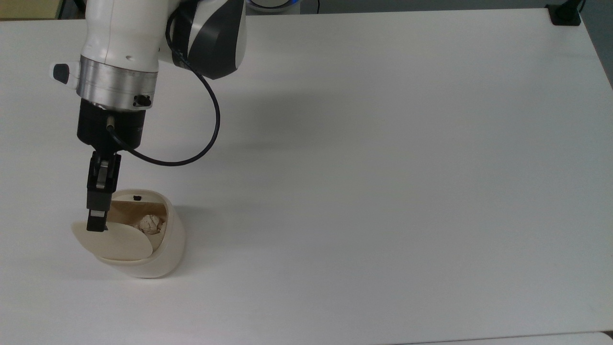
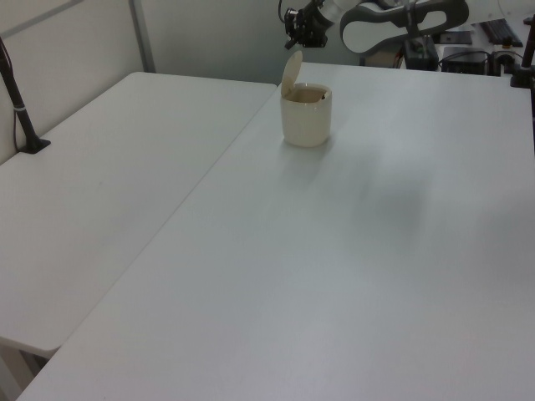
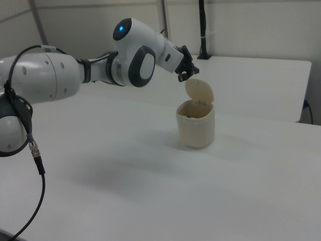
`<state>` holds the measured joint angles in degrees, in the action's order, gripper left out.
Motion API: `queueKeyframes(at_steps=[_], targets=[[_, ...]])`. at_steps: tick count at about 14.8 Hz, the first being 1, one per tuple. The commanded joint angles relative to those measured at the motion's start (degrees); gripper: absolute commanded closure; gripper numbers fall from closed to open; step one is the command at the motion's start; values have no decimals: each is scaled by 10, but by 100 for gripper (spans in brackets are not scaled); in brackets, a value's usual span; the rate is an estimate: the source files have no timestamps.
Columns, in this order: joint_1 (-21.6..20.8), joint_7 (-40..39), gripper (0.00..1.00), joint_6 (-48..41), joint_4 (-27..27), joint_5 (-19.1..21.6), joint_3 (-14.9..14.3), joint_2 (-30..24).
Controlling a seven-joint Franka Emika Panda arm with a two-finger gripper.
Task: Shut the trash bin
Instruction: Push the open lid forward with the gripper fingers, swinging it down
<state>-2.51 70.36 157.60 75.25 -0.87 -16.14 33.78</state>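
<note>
While my black two-finger gripper hangs just above the raised lid, the small cream plastic trash bin stands open on the smooth white table, near the top view's left edge. One bin, rounded-square in body, matte and pale, with a tan inside. Its flat oval lid stands up on its hinge, tilted away from the mouth, and in the right view my fingertips sit right at the lid's top edge; whether they touch it I cannot tell. My two fingers look pressed together, nothing between them. Inside the bin lies one crumpled wad of pale paper. A small black tab marks the far rim of the bin in the top view. One black cable loops from my wrist, below a brushed metal ring and glossy white arm shell. In the left view a second white table butts against this one, with a seam between. A black clamp grips the top view's far right corner. Pale partition walls stand behind the tables.
</note>
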Motion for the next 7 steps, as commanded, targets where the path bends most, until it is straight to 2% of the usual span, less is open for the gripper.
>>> queueKeyframes(at_steps=[1, 7], targets=[[-6, 10, 100, 39, 0, -7, -12, 13], [-2, -14, 100, 38, 15, -7, -12, 12]])
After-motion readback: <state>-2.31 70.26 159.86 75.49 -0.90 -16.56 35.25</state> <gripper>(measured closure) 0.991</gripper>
